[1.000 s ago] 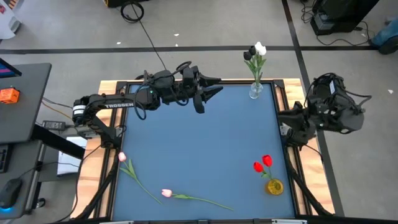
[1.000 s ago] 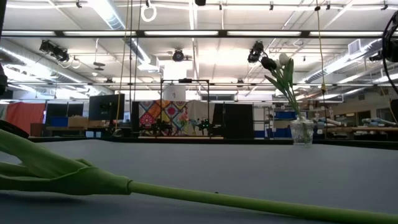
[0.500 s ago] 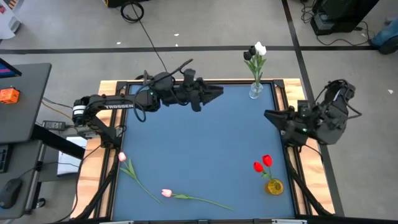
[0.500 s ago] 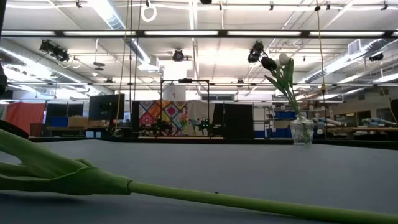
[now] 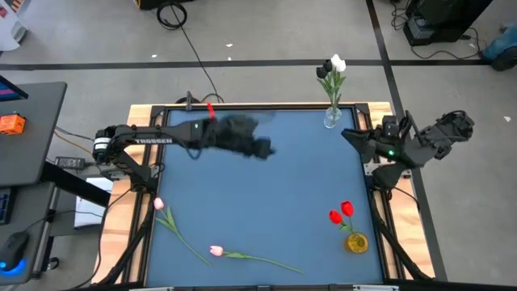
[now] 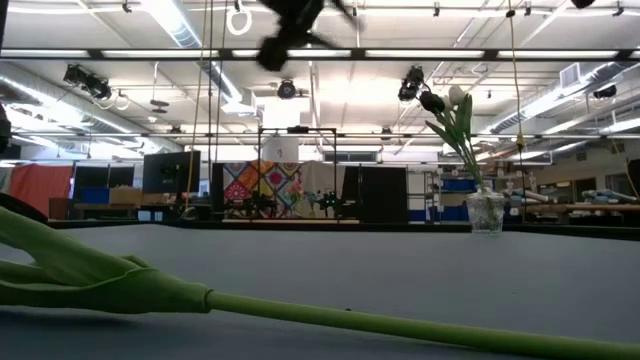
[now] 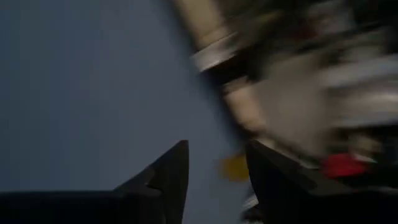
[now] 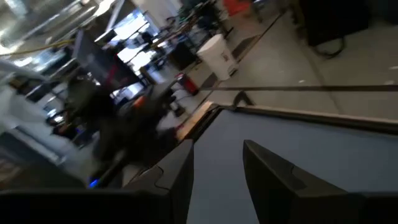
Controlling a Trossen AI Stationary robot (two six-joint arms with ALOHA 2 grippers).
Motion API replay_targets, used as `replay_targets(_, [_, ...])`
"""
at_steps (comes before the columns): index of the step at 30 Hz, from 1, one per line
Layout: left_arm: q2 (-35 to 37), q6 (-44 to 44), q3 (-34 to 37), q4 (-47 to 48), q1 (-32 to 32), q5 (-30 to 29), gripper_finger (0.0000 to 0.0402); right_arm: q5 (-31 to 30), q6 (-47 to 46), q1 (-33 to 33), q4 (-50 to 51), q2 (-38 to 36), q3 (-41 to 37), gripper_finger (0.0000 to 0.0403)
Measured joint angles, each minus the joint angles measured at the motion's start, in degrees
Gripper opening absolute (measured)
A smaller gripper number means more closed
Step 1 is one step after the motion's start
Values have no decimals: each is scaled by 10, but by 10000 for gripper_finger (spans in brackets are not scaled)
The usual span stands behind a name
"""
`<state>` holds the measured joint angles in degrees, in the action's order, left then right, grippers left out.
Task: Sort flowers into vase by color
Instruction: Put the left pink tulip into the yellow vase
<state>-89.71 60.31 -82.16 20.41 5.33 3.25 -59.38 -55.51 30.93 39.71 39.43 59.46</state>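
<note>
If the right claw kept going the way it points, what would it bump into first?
Probably the left arm. The right claw points across the blue table; its wrist view shows bare surface ahead, though depth is unclear.

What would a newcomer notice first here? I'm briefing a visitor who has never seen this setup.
Probably the two red tulips in a small yellow vase near the blue table's right front corner, and the clear glass vase of white and black tulips at its far right edge. Two loose pink tulips lie at the front left.
</note>
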Motion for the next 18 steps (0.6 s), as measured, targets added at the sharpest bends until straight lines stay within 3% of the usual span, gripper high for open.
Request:
replay_targets(6, [1,189,0,245,-101,-117,157,8,1,-65,43,-36,0,146])
replay_targets(14, [2,417,0,473,-203,-125,153,45,13,-117,85,-70,0,146])
replay_targets(18, [2,495,0,510,-244,-126,153,55,15,-143,99,-65,0,146])
